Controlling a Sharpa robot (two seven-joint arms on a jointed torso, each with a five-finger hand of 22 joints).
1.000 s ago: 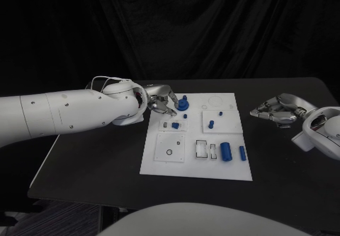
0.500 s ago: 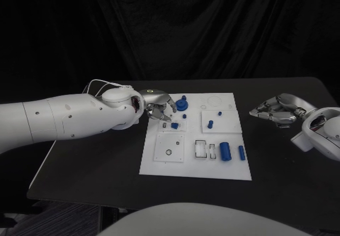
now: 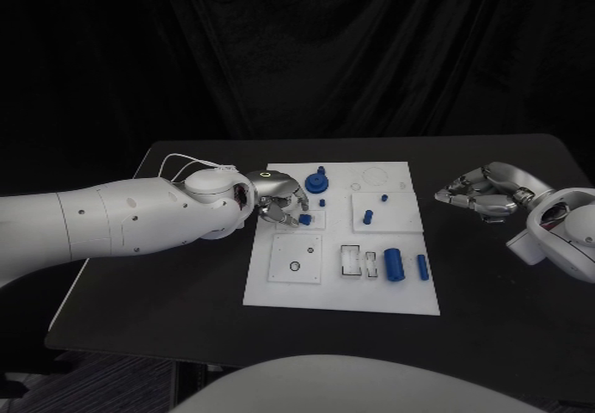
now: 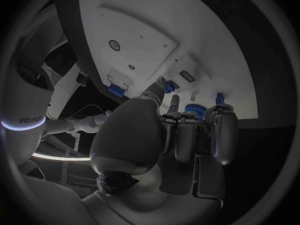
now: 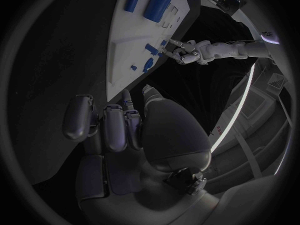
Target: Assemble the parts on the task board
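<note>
The white task board [image 3: 341, 284] lies in the middle of the table. My left hand [image 3: 279, 206] hovers over its left part, fingers curled, tips at a small blue block [image 3: 305, 220] that sits on the board. The left wrist view shows the thumb beside this block [image 4: 169, 88]; a grip cannot be made out. A blue gear-like part [image 3: 317, 181] stands just beyond the hand. A thick blue cylinder [image 3: 395, 265] and a slim one [image 3: 423, 267] lie at the near right. My right hand [image 3: 486, 194] hangs right of the board, fingers curled in, holding nothing.
Small blue pegs [image 3: 322, 203] [image 3: 384, 199] and a short blue piece [image 3: 368, 217] stand on the board's far half. Black table [image 3: 174, 284] surrounds the board, with a dark curtain behind. My left forearm [image 3: 124, 215] spans the table's left side.
My left hand has drawn back from the blue gear-like part toward me and now sits over the small blue block. The gear stays in place. The right hand has not moved.
</note>
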